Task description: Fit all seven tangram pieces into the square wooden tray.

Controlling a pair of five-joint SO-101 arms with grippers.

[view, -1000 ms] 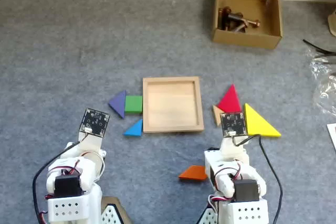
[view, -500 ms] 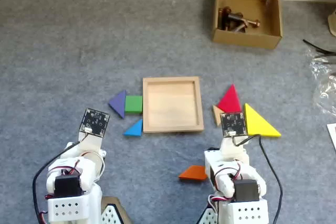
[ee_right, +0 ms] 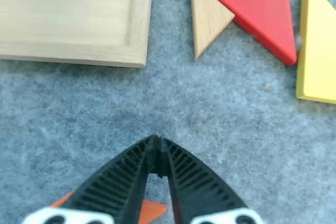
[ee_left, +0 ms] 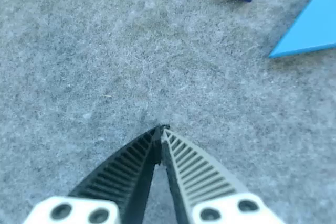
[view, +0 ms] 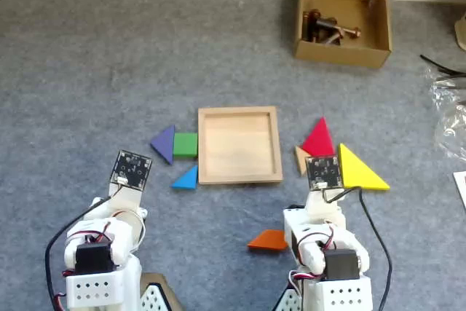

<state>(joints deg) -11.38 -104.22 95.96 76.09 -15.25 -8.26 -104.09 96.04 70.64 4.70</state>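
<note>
Hovering: left tool (ee_left: 160,129) and right tool (ee_right: 157,142) were found closed, empty.
Flat red triangle (ee_right: 257,11) could be shoved across the counter (view: 109,71), not gripped.

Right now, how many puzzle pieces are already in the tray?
None yet. No piece lies in the wooden tray. Nothing is in hand: the left gripper and right gripper are shut, holding nothing. All seven are left outside it: purple triangle, green square, blue triangle on one side; red triangle, wooden triangle, yellow triangle on the other; orange piece by itself.
</note>
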